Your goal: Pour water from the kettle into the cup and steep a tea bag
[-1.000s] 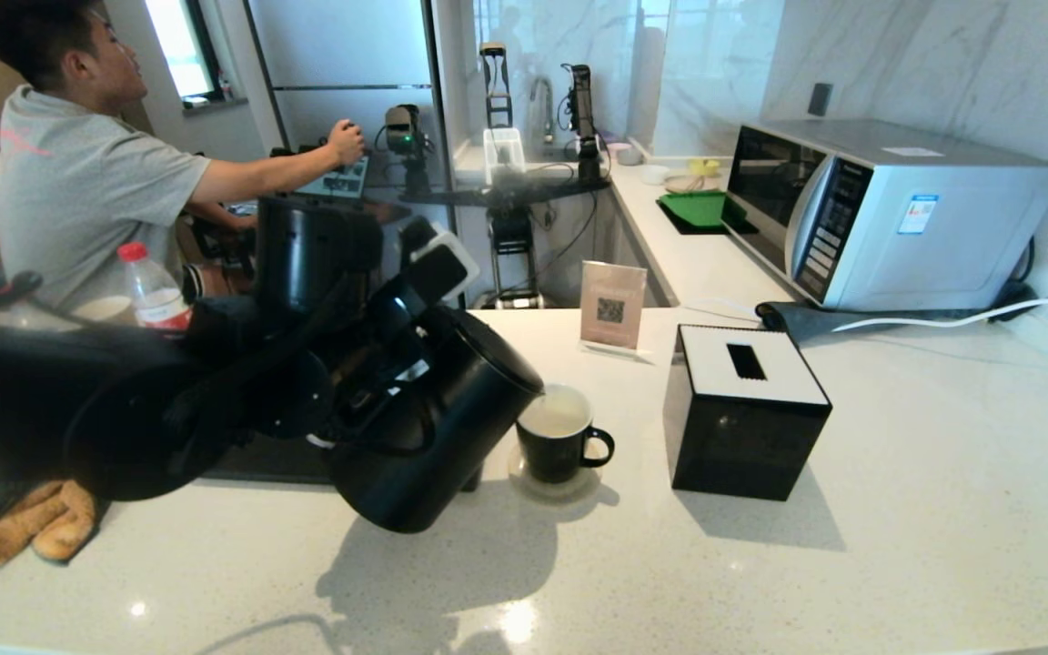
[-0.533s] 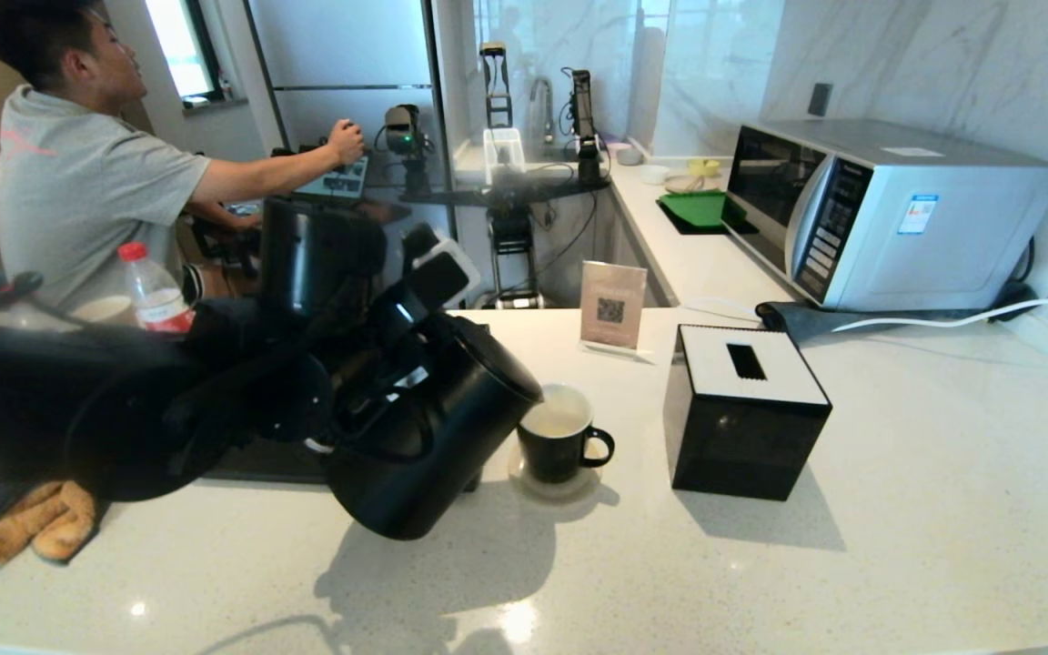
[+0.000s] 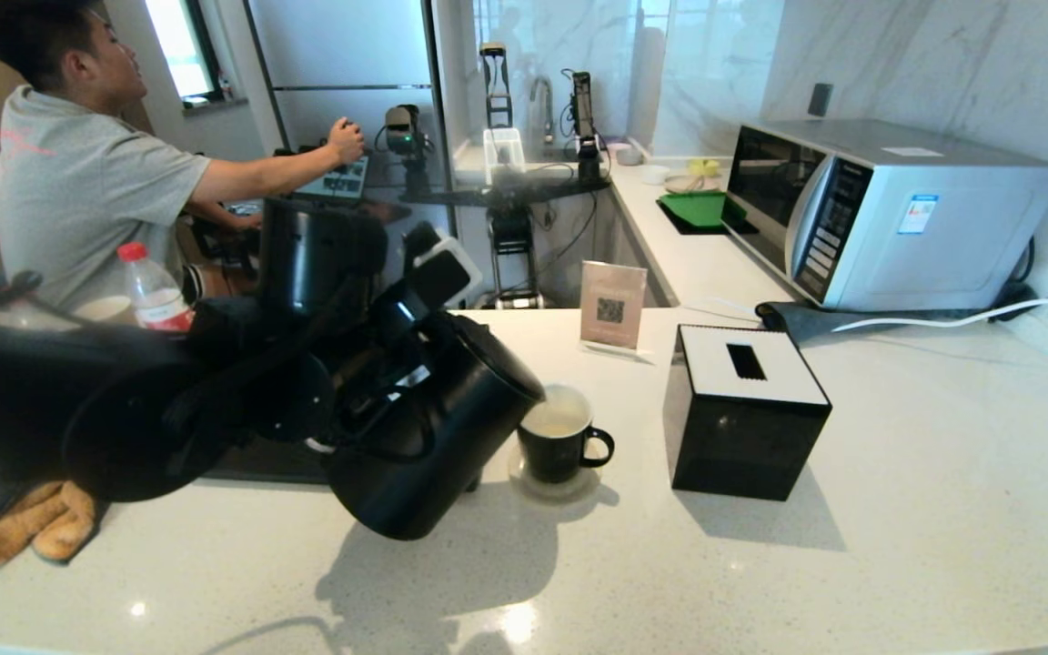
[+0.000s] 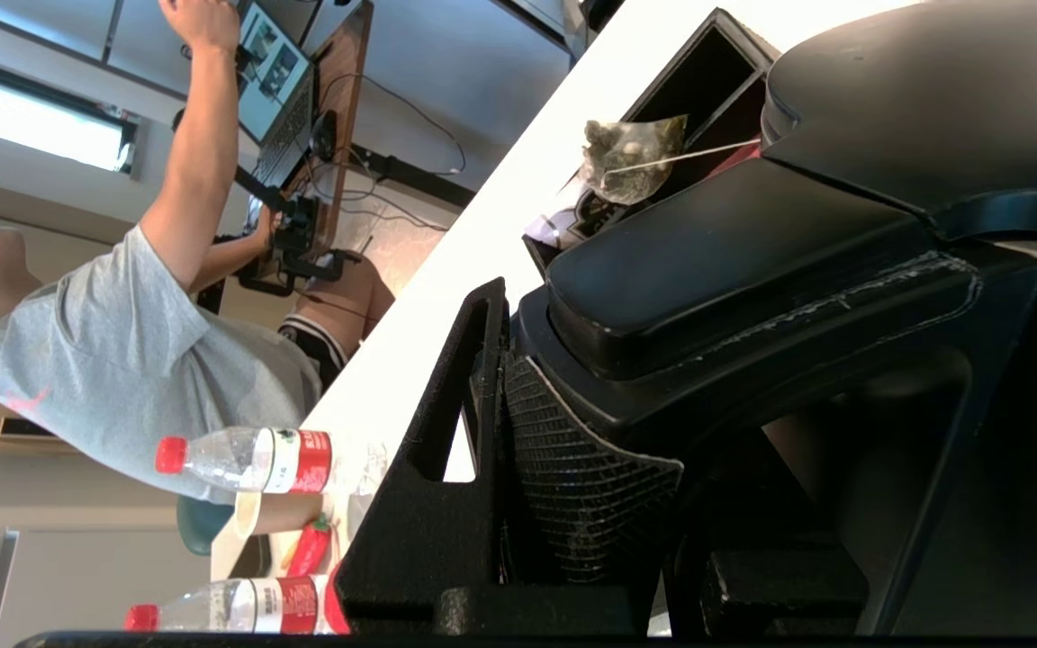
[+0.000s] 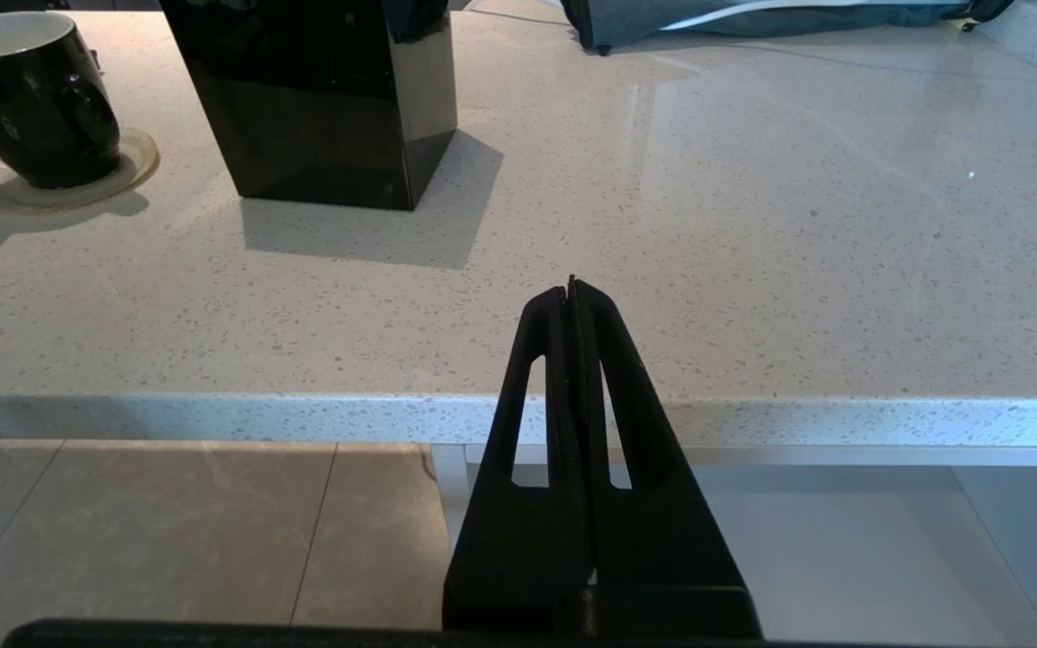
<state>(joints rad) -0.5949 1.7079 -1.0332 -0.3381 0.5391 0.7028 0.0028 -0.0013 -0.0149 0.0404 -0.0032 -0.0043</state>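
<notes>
The matte-black kettle (image 3: 433, 437) hangs tilted over the counter, its spout at the rim of the cup (image 3: 559, 443). My left gripper (image 3: 394, 364) is shut on the kettle's loop handle (image 4: 752, 261). The glossy black cup stands on a round coaster and holds pale yellowish water (image 3: 556, 420). In the left wrist view the tea bag (image 4: 631, 160), a mesh pouch on a white string, lies beyond the kettle at the edge of a black box. My right gripper (image 5: 571, 288) is shut on nothing, low at the counter's front edge; it looks onto the cup (image 5: 32, 99).
A black tissue box (image 3: 742, 409) stands right of the cup, a small sign stand (image 3: 612, 309) behind it. A microwave (image 3: 879, 214) is at the back right. Red-capped bottle (image 3: 153, 291), tan cloth (image 3: 37, 523) and a person (image 3: 78, 182) are on the left.
The kettle has hardly moved. The spout stays at the cup's rim. The right arm has not moved.
</notes>
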